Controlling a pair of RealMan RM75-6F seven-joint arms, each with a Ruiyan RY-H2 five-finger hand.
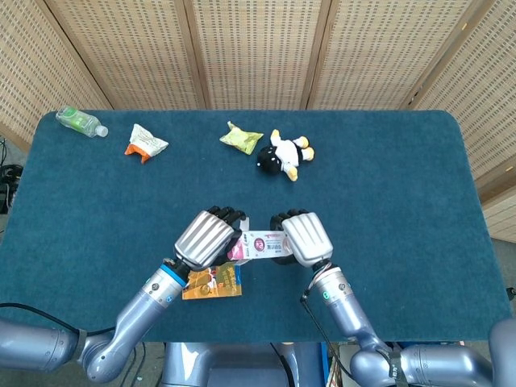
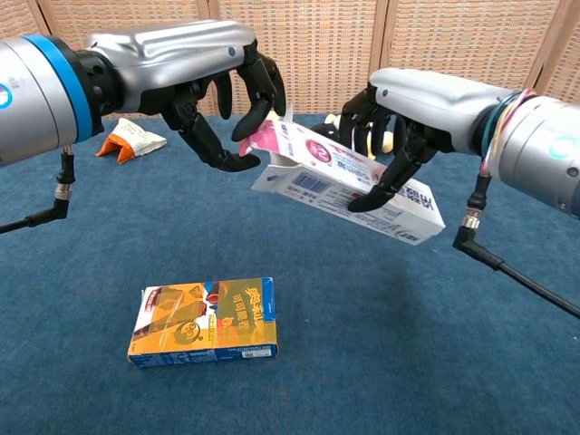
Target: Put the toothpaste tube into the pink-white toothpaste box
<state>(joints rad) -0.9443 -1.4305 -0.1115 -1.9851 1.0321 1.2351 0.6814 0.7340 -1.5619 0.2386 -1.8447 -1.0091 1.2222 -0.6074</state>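
Observation:
My right hand (image 2: pixel 421 104) grips the pink-white toothpaste box (image 2: pixel 326 169) from above and holds it tilted in the air, open end toward my left hand. My left hand (image 2: pixel 204 77) hovers at that open end, fingers spread and curled, with nothing visible in them. One fingertip is close to the pink end flap (image 2: pixel 257 141); I cannot tell if it touches. No toothpaste tube shows in either view. From the head view, the box (image 1: pixel 260 244) spans the gap between the left hand (image 1: pixel 208 239) and the right hand (image 1: pixel 306 239).
An orange box (image 2: pixel 204 322) lies flat on the blue table (image 1: pixel 387 185) below the hands. Along the far edge lie a clear bottle (image 1: pixel 81 122), an orange-white packet (image 1: pixel 145 142), a yellow-green packet (image 1: pixel 242 138) and a black-and-white plush toy (image 1: pixel 284 154).

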